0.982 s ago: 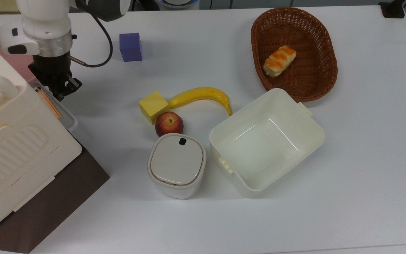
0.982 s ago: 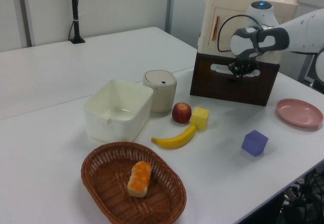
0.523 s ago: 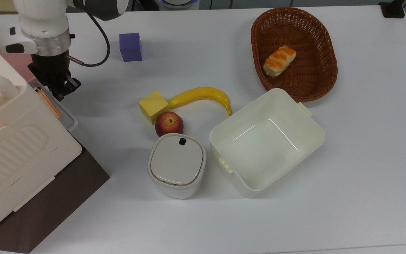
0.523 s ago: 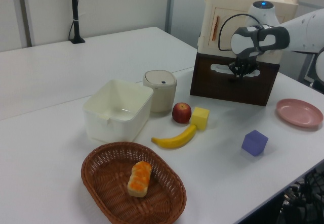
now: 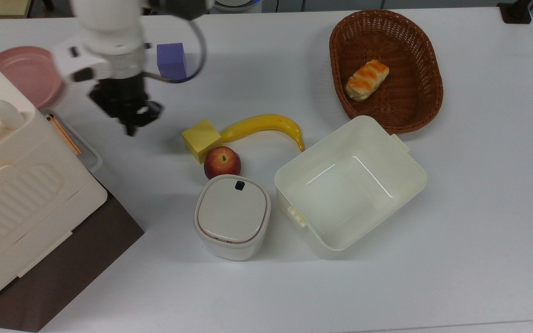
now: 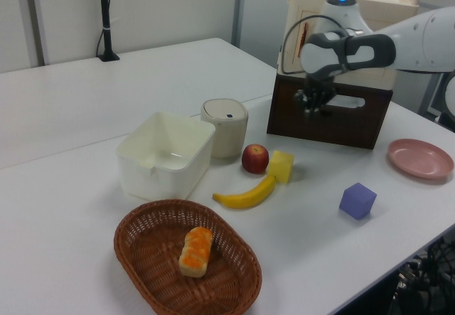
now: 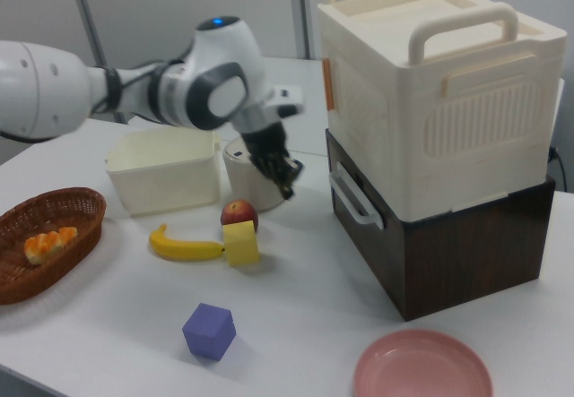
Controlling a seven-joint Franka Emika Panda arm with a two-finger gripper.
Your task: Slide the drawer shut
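Dark-fronted drawer (image 7: pixel 360 202) sits flush in the right view, handle hidden elsewhere; fingers' spread cannot be told.

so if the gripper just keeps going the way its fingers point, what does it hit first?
Probably bare table. The gripper points roughly down, hanging between the drawer's handle and the yellow block, with nothing under it in the top view. Depth is unclear, so the block's near edge can't be ruled out.
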